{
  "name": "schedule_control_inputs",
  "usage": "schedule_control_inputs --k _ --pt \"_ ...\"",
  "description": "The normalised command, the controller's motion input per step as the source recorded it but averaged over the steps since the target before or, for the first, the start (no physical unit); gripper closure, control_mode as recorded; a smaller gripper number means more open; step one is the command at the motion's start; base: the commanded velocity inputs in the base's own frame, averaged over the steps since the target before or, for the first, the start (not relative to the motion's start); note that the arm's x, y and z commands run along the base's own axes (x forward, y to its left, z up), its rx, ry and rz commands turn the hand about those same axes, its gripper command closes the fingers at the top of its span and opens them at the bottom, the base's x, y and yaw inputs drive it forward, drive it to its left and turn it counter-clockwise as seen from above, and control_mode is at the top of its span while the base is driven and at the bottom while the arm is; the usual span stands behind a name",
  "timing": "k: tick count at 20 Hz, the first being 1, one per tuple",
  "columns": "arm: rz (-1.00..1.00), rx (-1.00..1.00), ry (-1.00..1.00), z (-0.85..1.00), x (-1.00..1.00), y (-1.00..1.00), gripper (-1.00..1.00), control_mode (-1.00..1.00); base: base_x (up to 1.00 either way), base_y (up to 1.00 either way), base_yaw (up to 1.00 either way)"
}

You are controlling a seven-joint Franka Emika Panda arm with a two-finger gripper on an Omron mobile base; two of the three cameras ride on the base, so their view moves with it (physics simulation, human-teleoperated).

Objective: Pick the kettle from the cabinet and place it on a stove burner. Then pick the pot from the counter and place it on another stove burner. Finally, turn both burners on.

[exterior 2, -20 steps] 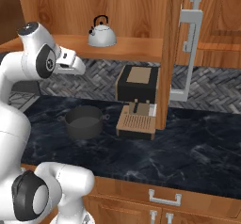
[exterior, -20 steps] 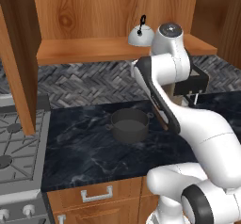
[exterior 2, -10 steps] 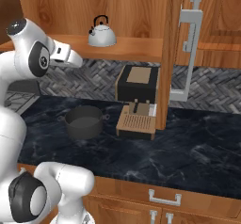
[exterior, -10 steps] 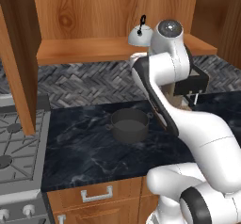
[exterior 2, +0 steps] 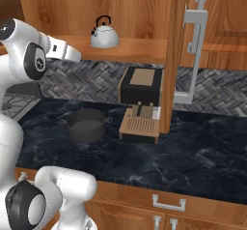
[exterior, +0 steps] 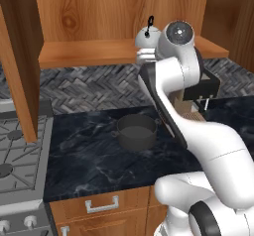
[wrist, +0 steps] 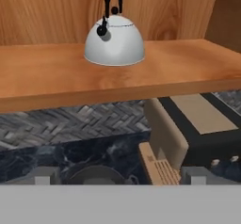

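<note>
The silvery kettle (wrist: pixel 114 42) with its black arched handle stands on the cabinet shelf (wrist: pixel 47 77), straight ahead of my gripper (wrist: pixel 120 177) and a little above it. The jaws are open and empty, well short of the kettle. From the right, the kettle (exterior 2: pixel 104 35) sits to the right of my hand (exterior 2: pixel 72 55), which is at shelf height. In the left base view my arm partly covers the kettle (exterior: pixel 148 33). The dark pot (exterior: pixel 135 131) rests on the black counter (exterior: pixel 84 160) below. The stove (exterior: pixel 17 153) with its burners (exterior: pixel 5 169) is at the far left.
A black and tan coffee machine (exterior 2: pixel 141 101) stands on the counter right of the pot, under the shelf. An open cabinet door (exterior: pixel 17 56) hangs over the stove's edge. Another door with a long metal handle (exterior 2: pixel 193 50) is to the right. Drawers (exterior 2: pixel 169 202) run below the counter.
My arm has shifted slightly, lifting the hand a little closer to shelf height. Kettle and pot have not moved. The jaws stay open.
</note>
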Motion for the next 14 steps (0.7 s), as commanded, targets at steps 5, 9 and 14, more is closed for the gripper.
schedule_control_inputs --k 5,9,14 --pt "-0.02 -0.02 -0.18 0.26 0.0 0.01 -1.0 -1.0 0.0 0.0 0.0" --pt "-0.03 0.0 -0.11 0.34 0.01 0.0 -1.0 -1.0 0.0 0.0 0.0" --pt "-0.03 0.0 -0.1 0.34 0.0 0.0 -1.0 -1.0 0.0 0.0 0.0"
